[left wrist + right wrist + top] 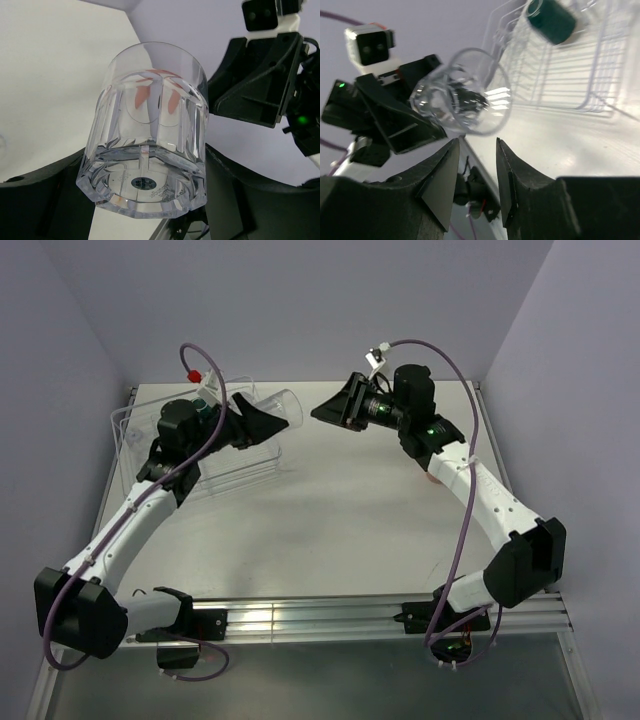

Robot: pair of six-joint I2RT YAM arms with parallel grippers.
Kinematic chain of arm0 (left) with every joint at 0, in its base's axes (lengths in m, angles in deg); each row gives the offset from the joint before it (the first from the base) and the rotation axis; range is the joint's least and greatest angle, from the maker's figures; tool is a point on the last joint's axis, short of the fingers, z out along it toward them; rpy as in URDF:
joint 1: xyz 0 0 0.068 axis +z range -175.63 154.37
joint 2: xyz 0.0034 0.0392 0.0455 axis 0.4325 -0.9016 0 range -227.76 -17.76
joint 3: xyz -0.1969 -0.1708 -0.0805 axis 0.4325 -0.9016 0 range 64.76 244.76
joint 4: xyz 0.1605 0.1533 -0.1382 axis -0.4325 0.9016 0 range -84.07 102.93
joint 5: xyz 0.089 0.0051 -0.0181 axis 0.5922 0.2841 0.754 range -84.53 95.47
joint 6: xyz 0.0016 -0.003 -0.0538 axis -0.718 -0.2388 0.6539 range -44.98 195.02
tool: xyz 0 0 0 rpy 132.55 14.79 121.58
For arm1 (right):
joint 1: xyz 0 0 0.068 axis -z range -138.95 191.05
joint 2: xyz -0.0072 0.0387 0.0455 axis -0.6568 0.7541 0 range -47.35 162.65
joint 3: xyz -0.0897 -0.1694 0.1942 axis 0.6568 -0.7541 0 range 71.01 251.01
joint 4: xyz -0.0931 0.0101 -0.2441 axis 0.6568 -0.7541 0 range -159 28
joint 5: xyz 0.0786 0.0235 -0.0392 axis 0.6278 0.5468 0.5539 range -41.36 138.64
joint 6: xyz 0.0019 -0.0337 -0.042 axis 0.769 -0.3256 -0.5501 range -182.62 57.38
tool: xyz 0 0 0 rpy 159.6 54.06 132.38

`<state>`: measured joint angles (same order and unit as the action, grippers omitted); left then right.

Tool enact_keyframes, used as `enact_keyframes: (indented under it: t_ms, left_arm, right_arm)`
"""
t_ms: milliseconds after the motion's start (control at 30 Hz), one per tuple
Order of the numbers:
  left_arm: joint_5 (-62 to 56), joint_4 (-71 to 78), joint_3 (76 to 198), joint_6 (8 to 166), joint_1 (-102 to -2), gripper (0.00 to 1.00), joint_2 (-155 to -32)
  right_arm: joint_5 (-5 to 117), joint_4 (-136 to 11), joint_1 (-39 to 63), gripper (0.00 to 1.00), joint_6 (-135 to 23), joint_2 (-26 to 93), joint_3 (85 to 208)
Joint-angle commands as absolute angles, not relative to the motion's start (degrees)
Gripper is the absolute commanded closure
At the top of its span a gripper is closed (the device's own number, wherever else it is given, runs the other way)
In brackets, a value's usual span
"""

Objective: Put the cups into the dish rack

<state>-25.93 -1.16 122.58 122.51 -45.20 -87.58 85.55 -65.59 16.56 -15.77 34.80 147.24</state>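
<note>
Two arms: bolted at the near table edge, both raised over the far half of the table (330,530).
Left gripper (262,420): clenched on a clear tumbler (283,406), held off the table and tilted, its thick base toward the wrist camera (142,192).
Right gripper (335,408): empty, fingers (442,172) parted only slightly, pointed at the tumbler's open mouth and just apart from it.
Salmon-pink cup (430,476): mostly hidden under the right arm; a pink tint shows through the tumbler glass in the left wrist view.
Dish rack (215,475): clear ribbed rack on the far left of the table, beside and partly below the left wrist.
Dark green mug (551,19): lying on its side inside the rack.
Other tumblers: not made out.
Risk, slip: likely if the smooth faceted glass turns in the pads while tilted.
Risk, collision: the two grippers face each other closely; any advance could knock the tumbler loose.
Obstruction: the mug occupies part of the rack, and the rack wall must be cleared.
</note>
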Motion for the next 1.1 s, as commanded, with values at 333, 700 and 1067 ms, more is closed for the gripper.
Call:
enact_keyframes:
  t_ms: [333,700,1067]
  left_arm:
    - [2.37,36.14,145.07,106.33,-41.45,1.00,-92.99]
    - [9.07,46.36,152.73,101.48,-38.20,1.00,-105.29]
    - [9.24,49.97,154.76,99.55,-35.83,1.00,-115.14]
  right_arm:
    - [58.77,-80.80,17.94,0.57,-26.67,29.29,148.80]
    - [51.46,-84.76,17.85,0.57,-30.45,29.91,147.04]
    - [46.97,-87.49,17.85,0.57,-33.62,29.90,147.48]
